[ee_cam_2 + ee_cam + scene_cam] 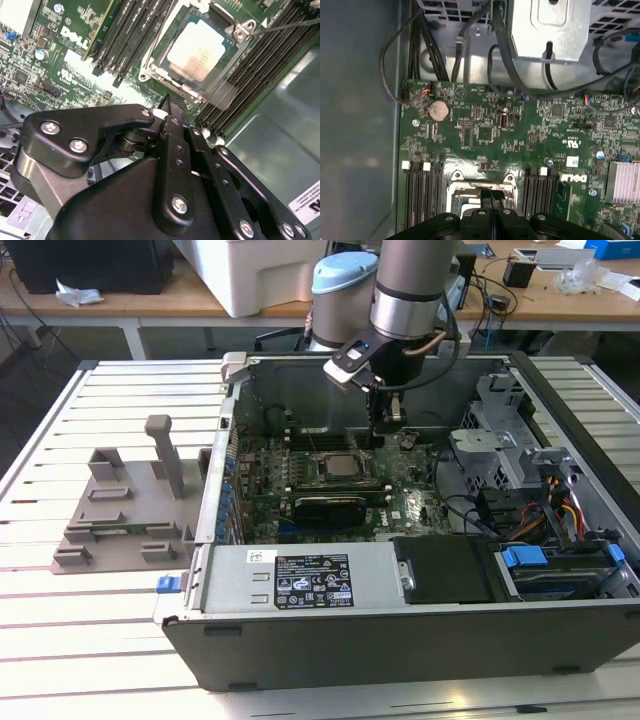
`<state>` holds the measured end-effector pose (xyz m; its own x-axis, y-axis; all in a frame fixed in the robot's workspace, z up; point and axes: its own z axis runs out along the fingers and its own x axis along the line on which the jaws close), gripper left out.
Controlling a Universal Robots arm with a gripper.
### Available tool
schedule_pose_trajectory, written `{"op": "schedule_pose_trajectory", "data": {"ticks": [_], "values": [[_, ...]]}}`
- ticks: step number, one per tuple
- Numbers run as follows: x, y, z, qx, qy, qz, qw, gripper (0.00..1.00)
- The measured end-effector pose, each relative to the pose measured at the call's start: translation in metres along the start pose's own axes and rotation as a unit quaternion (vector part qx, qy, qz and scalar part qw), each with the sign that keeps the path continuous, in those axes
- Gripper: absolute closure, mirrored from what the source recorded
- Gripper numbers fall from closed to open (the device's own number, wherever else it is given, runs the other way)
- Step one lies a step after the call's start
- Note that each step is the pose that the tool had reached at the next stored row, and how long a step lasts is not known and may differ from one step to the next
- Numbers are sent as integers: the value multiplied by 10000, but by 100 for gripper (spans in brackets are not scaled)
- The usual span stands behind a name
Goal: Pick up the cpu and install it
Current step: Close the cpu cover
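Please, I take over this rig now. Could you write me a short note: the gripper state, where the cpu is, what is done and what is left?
The gripper is shut and holds nothing that I can see. It hangs inside the computer case, just over the edge of the socket.
The cpu lies in the socket on the motherboard, silvery top up, apart from the gripper.
Done: picking and placing, by the look of it.
Left: I cannot tell whether the cpu sits fully flat or the socket's frame is latched, so it is worth checking.
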<state>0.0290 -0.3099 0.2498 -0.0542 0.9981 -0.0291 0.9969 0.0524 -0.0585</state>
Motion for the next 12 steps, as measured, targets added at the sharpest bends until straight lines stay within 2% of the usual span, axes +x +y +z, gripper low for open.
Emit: {"op": "schedule_pose_trajectory", "data": {"ticks": [4,7,8,10,12], "values": [[2,-41,4,0,0,0,10000,89],[7,-116,33,0,-1,-1,10000,89],[10,-157,55,0,0,-1,10000,89],[20,-310,127,0,0,-1,10000,89],[28,-417,178,0,0,0,10000,89]]}}
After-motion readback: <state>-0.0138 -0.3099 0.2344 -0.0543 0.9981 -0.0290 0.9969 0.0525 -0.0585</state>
